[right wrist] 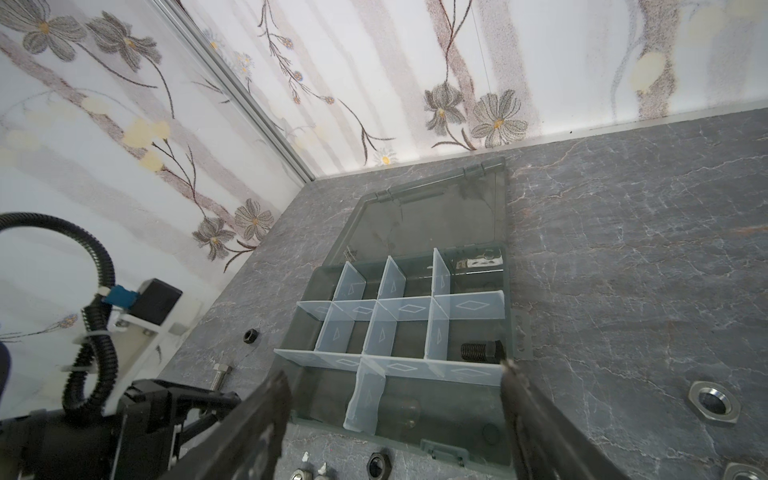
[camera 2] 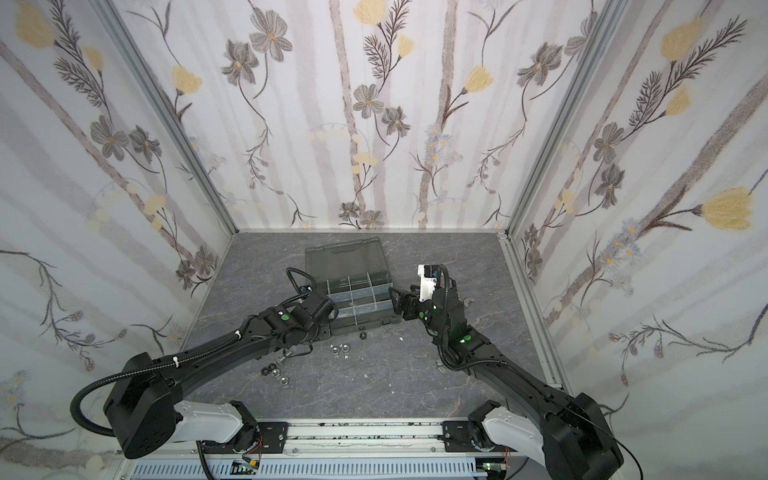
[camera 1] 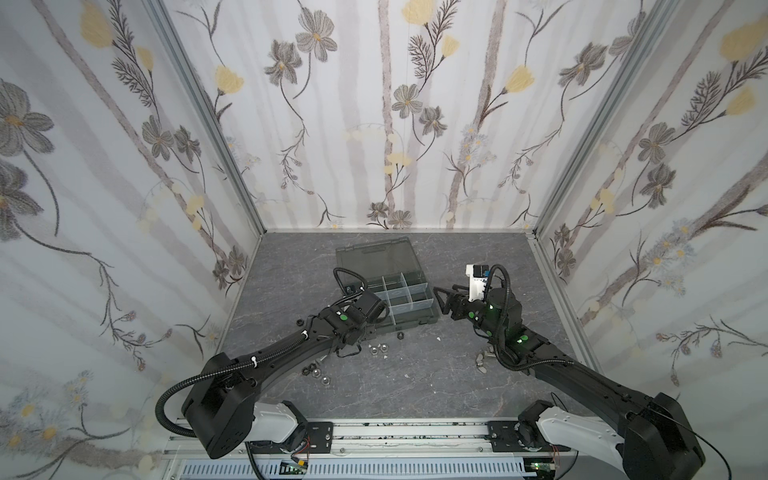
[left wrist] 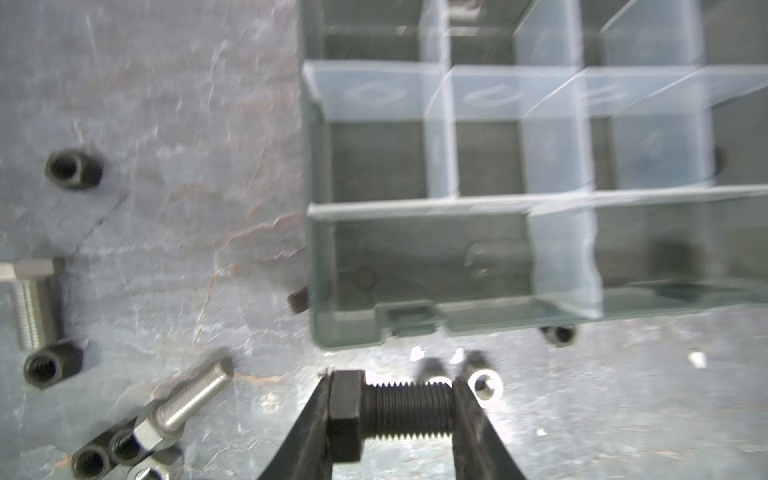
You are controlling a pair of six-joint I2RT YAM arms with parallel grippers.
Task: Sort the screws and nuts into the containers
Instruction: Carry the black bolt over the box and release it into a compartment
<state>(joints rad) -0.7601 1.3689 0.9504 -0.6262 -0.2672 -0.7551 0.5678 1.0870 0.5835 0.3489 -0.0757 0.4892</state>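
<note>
In the left wrist view my left gripper (left wrist: 390,386) is shut on a black screw (left wrist: 399,409), pinched end to end, head against one finger, just above the table in front of the organizer box (left wrist: 320,249). Around it lie silver screws (left wrist: 187,399), black nuts (left wrist: 72,168) and a silver nut (left wrist: 484,388). In both top views the wrist hides that grip. My right gripper (camera 1: 442,297) (right wrist: 395,370) hangs open at the box's right end, holding nothing. A black screw (right wrist: 482,351) lies in one of the containers. More nuts (camera 1: 378,349) lie before the box (camera 1: 415,322).
The box's smoky lid (camera 1: 374,257) lies open flat behind the cells. Large silver nuts (right wrist: 712,401) rest on the table right of the box. Floral walls close in three sides, and an aluminium rail (camera 1: 415,432) runs along the front edge.
</note>
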